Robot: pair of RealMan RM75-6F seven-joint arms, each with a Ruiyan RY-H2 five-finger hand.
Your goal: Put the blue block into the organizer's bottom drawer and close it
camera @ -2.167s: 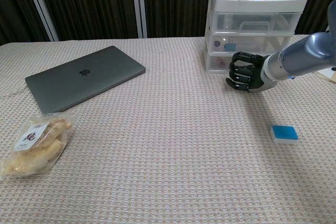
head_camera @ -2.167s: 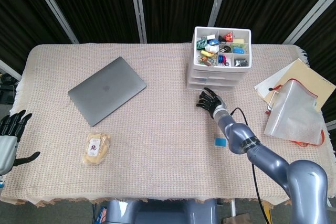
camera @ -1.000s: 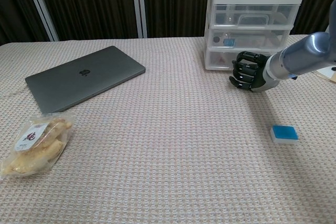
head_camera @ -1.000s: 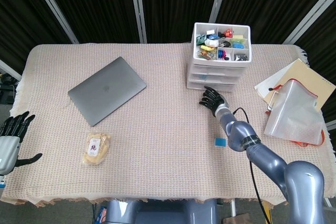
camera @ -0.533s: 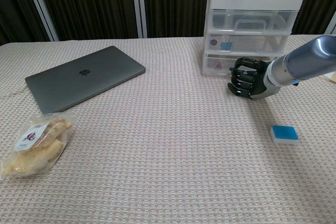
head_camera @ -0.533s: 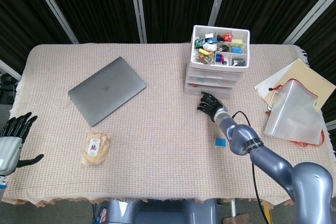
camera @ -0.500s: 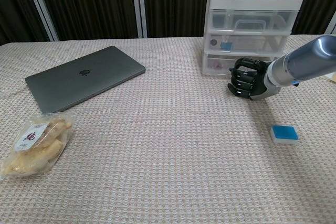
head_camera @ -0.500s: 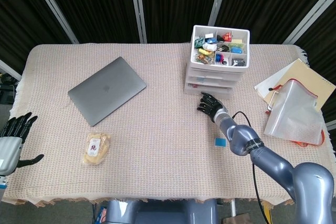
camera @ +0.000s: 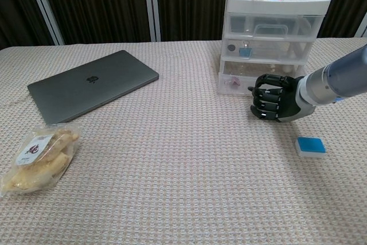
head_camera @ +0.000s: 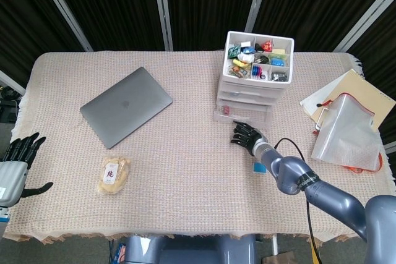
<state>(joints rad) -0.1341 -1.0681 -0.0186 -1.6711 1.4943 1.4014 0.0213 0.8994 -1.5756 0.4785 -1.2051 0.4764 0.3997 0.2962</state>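
The block (camera: 311, 146), lying free near the organizer (camera: 274, 32), looks light and rigid, best pinched across its short sides by the curled, empty right hand (camera: 273, 104).

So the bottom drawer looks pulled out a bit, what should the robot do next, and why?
Probably let go of the bottom drawer and move the right hand back to the blue block. The drawer sticks out from the organizer, while the block lies on the table just on the robot's side of the hand.

Black-fingered right robot hand (camera: 274, 104) on glossy blue-grey arm with black cable; left robot hand (head_camera: 17, 164) white-backed.
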